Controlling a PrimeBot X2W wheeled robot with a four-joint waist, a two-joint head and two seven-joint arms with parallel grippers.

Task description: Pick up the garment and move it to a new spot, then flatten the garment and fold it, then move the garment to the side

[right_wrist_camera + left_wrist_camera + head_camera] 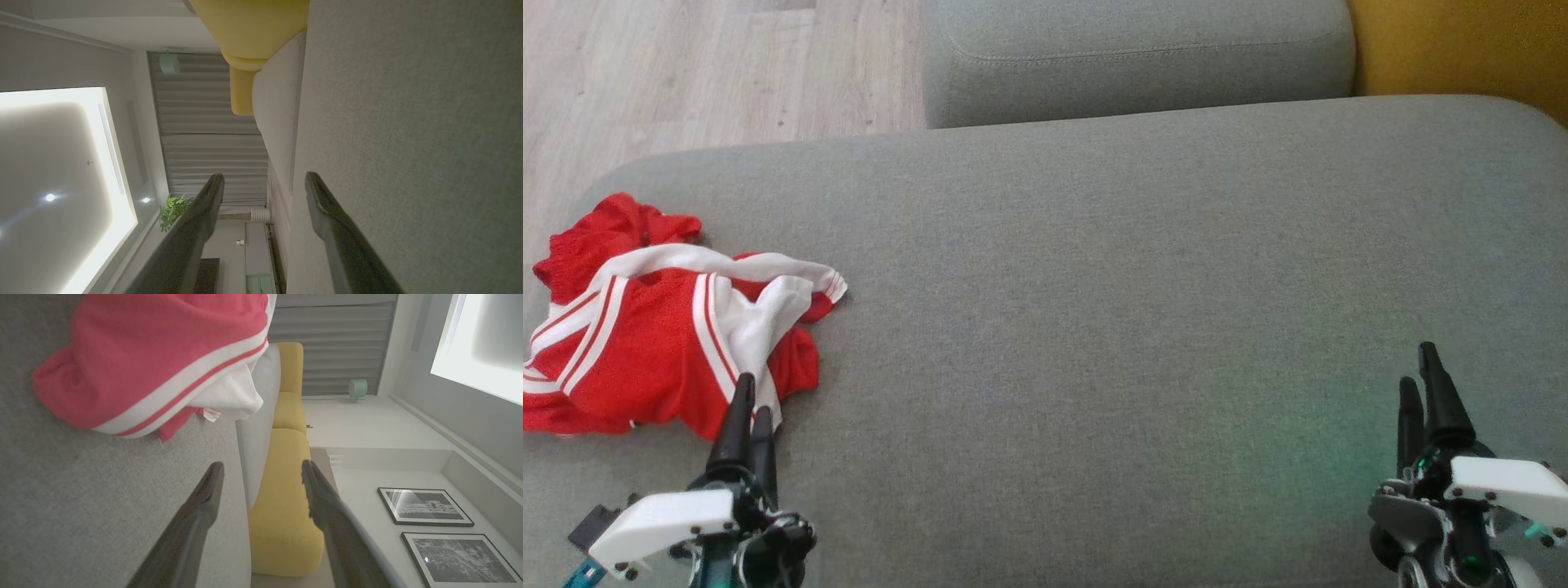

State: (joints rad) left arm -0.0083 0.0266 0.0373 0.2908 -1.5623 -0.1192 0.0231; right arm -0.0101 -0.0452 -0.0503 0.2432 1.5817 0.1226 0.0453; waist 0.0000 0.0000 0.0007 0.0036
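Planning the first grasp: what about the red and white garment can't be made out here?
1. Head view: the garment runs off the frame's left edge, and the left gripper covers some of its near hem.
2. Left wrist view: the frame's top edge cuts it off.
3. Sleeves and neckline: lost in crumpled folds.

Both arms sit low at the bottom edge of the head view. The left gripper (754, 394) is at the lower left, its two long dark fingers pointing up and leaning a bit right, nearly stacked one behind the other from that angle. The right gripper (1417, 364) is at the lower right, fingers up too, tilted slightly left. The wrist views settle it: both sets of jaws are spread wide, both empty.
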